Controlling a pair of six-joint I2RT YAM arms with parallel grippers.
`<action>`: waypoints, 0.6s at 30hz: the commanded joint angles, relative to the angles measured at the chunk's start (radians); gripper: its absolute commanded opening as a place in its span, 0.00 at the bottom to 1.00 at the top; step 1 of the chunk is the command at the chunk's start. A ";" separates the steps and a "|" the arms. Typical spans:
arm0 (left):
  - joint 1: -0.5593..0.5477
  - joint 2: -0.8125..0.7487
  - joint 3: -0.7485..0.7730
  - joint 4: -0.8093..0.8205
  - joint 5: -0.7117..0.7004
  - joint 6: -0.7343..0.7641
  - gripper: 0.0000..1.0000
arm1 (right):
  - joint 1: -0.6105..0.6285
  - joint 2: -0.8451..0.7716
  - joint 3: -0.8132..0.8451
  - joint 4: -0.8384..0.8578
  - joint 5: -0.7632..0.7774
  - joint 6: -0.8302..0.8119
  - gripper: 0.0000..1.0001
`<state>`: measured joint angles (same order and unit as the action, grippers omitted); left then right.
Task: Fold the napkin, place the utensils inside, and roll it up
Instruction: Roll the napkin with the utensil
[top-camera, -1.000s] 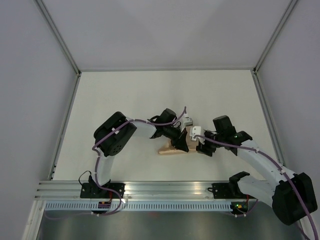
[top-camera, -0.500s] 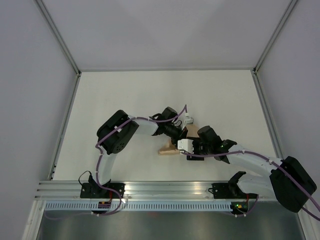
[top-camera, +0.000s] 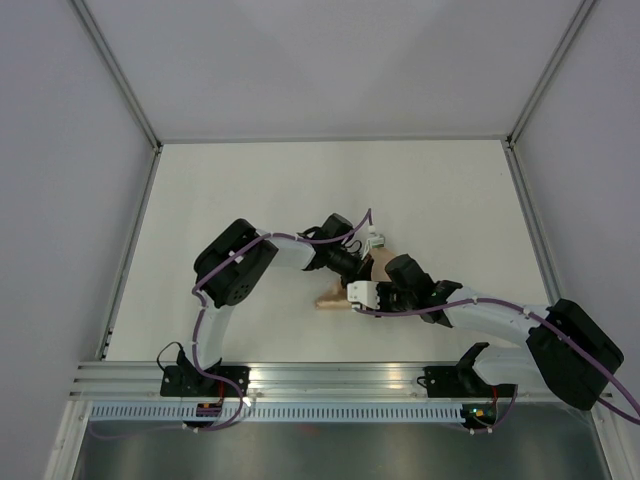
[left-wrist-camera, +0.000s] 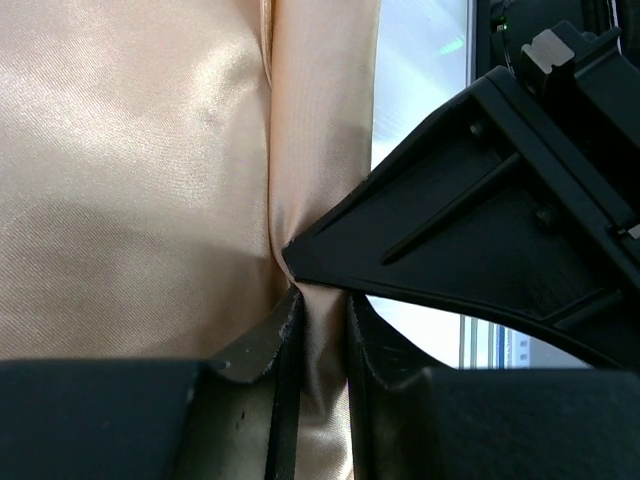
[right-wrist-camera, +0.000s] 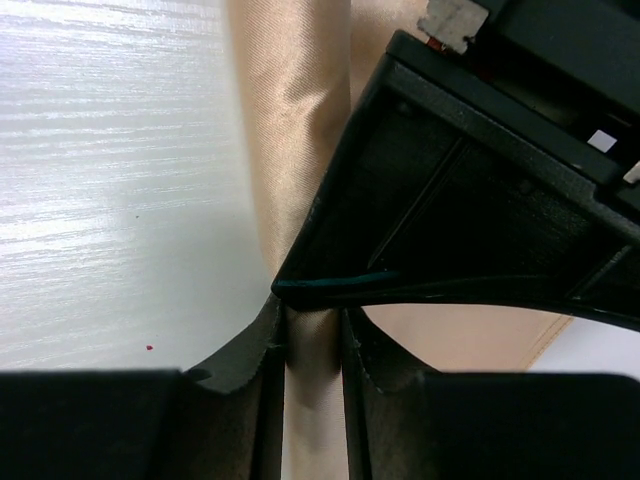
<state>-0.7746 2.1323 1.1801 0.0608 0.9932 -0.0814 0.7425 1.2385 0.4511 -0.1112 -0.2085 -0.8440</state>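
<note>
The peach-orange napkin (top-camera: 329, 299) lies bunched near the table's middle, mostly covered by both grippers. In the left wrist view the napkin (left-wrist-camera: 130, 170) fills the left side, and a rolled fold of it runs down between the jaws of my left gripper (left-wrist-camera: 320, 335), which is shut on it. In the right wrist view the same rolled napkin (right-wrist-camera: 290, 110) passes between the jaws of my right gripper (right-wrist-camera: 312, 345), pinched there. The two grippers (top-camera: 362, 270) (top-camera: 357, 293) meet tip to tip over the cloth. The utensils are hidden.
The white table (top-camera: 250, 200) is bounded by grey walls at the left, back and right. An aluminium rail (top-camera: 330, 380) with the arm bases runs along the near edge.
My right gripper has swung left, up to the left gripper, and closed its jaws on the rolled napkin. The left gripper has kept its hold and barely moved.
</note>
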 joint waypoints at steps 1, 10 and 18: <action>0.001 0.043 -0.095 -0.118 -0.111 -0.001 0.23 | 0.005 0.030 -0.014 -0.002 0.023 0.014 0.08; 0.075 -0.123 -0.275 0.175 -0.087 -0.167 0.35 | -0.075 0.067 0.043 -0.079 -0.104 -0.003 0.01; 0.093 -0.196 -0.333 0.289 -0.175 -0.213 0.43 | -0.144 0.144 0.112 -0.160 -0.221 -0.035 0.00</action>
<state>-0.6994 1.9659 0.8913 0.3260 0.9161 -0.2443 0.6365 1.3418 0.5385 -0.1673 -0.4110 -0.8539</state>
